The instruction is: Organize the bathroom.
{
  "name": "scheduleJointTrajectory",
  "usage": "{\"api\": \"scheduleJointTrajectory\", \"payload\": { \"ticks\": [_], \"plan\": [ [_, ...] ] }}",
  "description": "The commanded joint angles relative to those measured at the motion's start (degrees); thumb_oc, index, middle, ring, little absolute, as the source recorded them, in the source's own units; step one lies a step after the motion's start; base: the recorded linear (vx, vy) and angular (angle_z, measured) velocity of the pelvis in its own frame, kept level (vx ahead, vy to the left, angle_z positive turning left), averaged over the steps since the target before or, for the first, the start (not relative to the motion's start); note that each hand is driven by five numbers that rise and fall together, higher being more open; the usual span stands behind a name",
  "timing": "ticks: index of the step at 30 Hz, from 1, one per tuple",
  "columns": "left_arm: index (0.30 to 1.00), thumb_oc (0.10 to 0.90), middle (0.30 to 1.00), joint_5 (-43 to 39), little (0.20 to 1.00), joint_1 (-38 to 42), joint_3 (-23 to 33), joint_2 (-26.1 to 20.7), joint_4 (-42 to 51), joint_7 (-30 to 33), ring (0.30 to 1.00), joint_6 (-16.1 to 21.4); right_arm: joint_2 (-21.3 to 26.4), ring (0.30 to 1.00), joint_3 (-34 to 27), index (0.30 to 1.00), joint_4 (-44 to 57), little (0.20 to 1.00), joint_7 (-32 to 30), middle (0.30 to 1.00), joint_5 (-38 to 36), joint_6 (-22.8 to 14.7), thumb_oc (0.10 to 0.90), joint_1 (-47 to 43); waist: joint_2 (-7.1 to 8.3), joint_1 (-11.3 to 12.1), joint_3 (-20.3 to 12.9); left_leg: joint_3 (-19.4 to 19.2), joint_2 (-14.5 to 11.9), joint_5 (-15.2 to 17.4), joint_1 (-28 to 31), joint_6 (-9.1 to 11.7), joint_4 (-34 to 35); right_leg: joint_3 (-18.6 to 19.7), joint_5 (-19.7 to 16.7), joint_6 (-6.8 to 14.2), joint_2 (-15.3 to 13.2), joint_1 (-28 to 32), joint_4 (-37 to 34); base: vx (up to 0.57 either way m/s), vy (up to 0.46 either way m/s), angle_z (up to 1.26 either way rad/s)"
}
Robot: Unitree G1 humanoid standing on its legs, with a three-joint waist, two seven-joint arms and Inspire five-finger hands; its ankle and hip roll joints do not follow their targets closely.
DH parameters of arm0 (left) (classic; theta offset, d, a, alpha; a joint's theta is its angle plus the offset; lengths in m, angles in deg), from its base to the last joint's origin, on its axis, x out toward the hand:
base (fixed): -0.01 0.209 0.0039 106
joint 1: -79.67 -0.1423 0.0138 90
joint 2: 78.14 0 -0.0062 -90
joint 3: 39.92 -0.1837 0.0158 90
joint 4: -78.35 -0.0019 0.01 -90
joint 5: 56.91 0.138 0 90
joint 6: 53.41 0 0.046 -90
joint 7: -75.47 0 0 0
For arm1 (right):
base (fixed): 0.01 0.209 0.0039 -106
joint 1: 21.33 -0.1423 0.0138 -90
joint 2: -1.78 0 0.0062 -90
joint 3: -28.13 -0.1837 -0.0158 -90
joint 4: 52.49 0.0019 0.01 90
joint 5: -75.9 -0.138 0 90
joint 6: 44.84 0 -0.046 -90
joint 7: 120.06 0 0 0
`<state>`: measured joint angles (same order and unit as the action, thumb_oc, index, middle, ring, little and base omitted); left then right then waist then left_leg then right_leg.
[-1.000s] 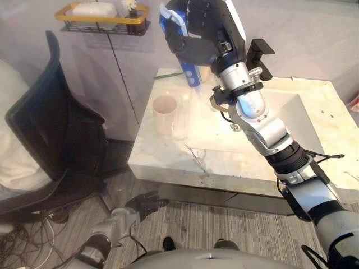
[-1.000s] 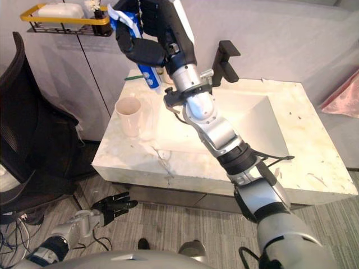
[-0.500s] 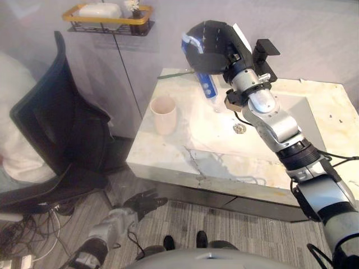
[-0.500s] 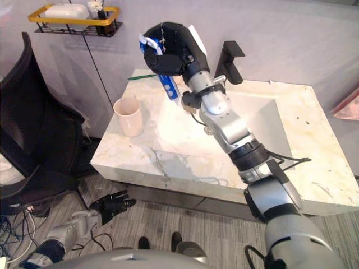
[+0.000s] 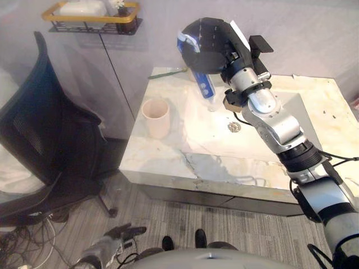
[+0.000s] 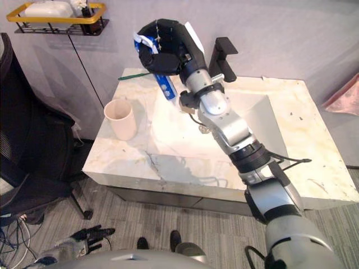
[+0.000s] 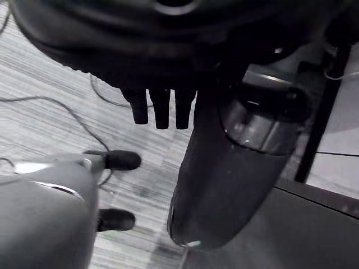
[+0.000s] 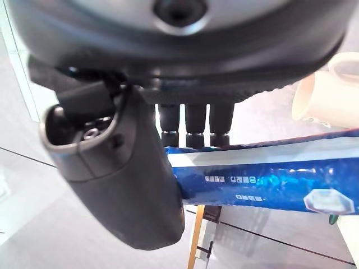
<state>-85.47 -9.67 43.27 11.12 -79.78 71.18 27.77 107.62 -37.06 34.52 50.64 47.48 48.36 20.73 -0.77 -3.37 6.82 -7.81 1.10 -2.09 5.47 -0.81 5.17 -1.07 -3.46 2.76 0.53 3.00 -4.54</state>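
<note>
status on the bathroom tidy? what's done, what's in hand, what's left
Done: the blue tube is off the counter. In hand: the right hand is curled round it, holding it above the counter's back left, past the cream cup. Left: the tube is not yet set down anywhere; the cup stands empty, and a green stick-like item lies at the counter's back edge. The left hand hangs low by the floor.

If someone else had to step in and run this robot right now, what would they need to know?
Right hand: shut on the blue toothpaste tube, held in the air over the counter, above the back left of the basin.
Left hand: open, low by the floor.
Cup: upright on the counter's left side, nothing visible in it.
Done: tube picked up.
Left: put the tube away, likely in the cup; a green item lies at the back.
</note>
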Motion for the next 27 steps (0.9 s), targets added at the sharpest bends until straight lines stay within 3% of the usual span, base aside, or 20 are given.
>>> {"api": "scheduleJointTrajectory", "payload": {
  "ticks": [1,4,9,13,16,18,20,21,22,25,27],
  "plan": [
    [0.9,0.8,0.9,5.2,0.9,0.5,-2.4,-2.8,-5.1,0.5,0.9,-1.6,0.2,0.3,-6.1,0.3,5.7,0.3,-2.3,0.3,-0.1,-8.0,0.4,-6.8,1.79,0.8,-6.4,-0.1,0.5,4.2,-0.1,0.4,-0.2,-0.4,-1.8,6.9,-3.5,-4.3,2.0,-0.06,0.033,-0.08],
    [0.9,0.8,0.9,7.3,0.9,0.0,-3.2,-3.1,-6.7,0.7,0.9,-3.6,0.4,0.3,-6.7,0.3,7.3,0.3,-3.2,0.3,1.0,-8.1,0.4,-6.7,1.81,0.4,-5.9,-1.6,-0.3,3.9,-0.5,0.6,-0.2,-1.5,-2.2,7.7,-3.7,-6.1,3.4,-0.11,0.008,-0.05],
    [0.9,0.8,0.9,8.9,0.9,0.1,-2.6,-3.8,-7.5,1.1,0.9,-4.3,2.7,0.3,-9.7,0.3,11.3,0.3,-2.5,0.3,0.2,-9.6,0.4,-5.9,0.71,0.1,-5.9,-3.6,-3.1,1.6,-3.3,0.0,-0.2,0.2,4.3,6.5,-2.2,-5.4,15.0,-0.23,-0.057,0.07],
    [0.9,0.8,0.9,9.3,0.9,0.0,-2.3,-3.9,-7.1,0.7,0.9,-2.9,3.5,0.3,-10.5,0.3,12.2,0.3,-2.6,0.3,3.3,-11.5,0.4,-6.8,1.74,1.8,-6.4,-2.3,-2.6,0.3,-7.6,0.0,-0.8,3.8,8.0,5.8,-0.7,0.0,17.5,-0.32,-0.129,0.2],
    [0.9,0.8,0.9,8.8,0.9,-0.1,-2.1,-3.3,-6.7,-0.2,0.9,-2.5,2.1,0.3,-9.3,0.3,12.2,0.3,-3.7,0.3,7.2,-12.6,0.4,-8.9,3.1,4.7,-6.7,-2.2,-2.7,-2.5,-13.0,1.8,-1.1,3.0,11.4,3.6,1.0,6.0,10.0,-0.3,-0.141,0.0],
    [0.9,0.8,0.9,10.4,0.9,0.1,-1.4,-2.8,-6.6,-0.5,0.9,-2.3,1.2,0.3,-8.2,0.3,11.7,0.3,-4.9,0.3,7.1,-14.1,0.4,-10.9,3.87,5.7,-5.9,-1.4,-3.3,-3.7,-14.7,3.1,-1.9,3.0,10.7,2.1,2.6,6.6,5.7,-0.35,-0.163,0.05],
    [0.9,0.8,0.9,11.3,0.9,1.6,-1.5,-2.8,-6.4,-0.9,0.9,-3.7,1.7,0.3,-7.2,0.3,10.1,0.3,-6.8,0.3,6.6,-16.4,0.4,-12.7,4.21,5.2,-5.0,-4.2,-4.4,-3.9,-15.5,4.1,-5.5,0.1,9.3,1.1,3.0,5.7,5.0,-0.29,-0.086,0.13],
    [0.9,0.8,0.9,11.8,0.9,1.8,-1.6,-2.7,-6.4,-1.4,0.9,-3.7,1.9,0.3,-7.1,0.3,9.8,0.3,-6.7,0.3,5.7,-17.0,0.4,-12.8,4.25,5.0,-4.9,-4.5,-4.5,-3.8,-15.7,4.3,-6.3,-0.3,9.1,1.0,3.0,5.6,5.1,-0.26,-0.034,0.54],
    [0.9,0.8,0.9,12.8,0.9,2.3,-1.9,-2.4,-6.3,-2.4,0.9,-3.3,2.7,0.3,-7.0,0.3,8.3,0.3,-7.1,0.3,4.2,-20.1,0.4,-13.1,4.64,4.2,-4.5,-6.4,-5.4,-2.7,-15.7,4.3,-9.8,-2.0,8.8,0.8,2.1,5.5,5.2,-0.22,0.003,0.74],
    [0.9,0.8,0.9,7.8,0.9,2.9,-3.9,-1.4,-5.7,0.2,0.9,-2.2,0.9,0.3,-6.6,0.3,6.5,0.3,-12.6,0.3,5.2,-27.1,0.4,-14.1,5.38,3.6,-4.6,-3.7,-4.8,2.7,-11.6,3.0,-14.8,-3.6,7.9,0.6,0.3,3.4,6.8,-0.19,0.057,0.43],
    [0.9,0.8,0.9,7.8,0.9,3.1,-4.1,-0.9,-5.9,0.8,0.9,-2.4,-0.6,0.3,-6.7,0.3,6.7,0.3,-15.6,0.3,7.5,-27.1,0.4,-15.1,5.31,3.4,-5.0,-3.3,-5.3,3.6,-8.5,3.2,-13.4,-4.5,7.4,0.7,-0.1,3.0,6.7,-0.05,0.09,0.16]
  ]
}}
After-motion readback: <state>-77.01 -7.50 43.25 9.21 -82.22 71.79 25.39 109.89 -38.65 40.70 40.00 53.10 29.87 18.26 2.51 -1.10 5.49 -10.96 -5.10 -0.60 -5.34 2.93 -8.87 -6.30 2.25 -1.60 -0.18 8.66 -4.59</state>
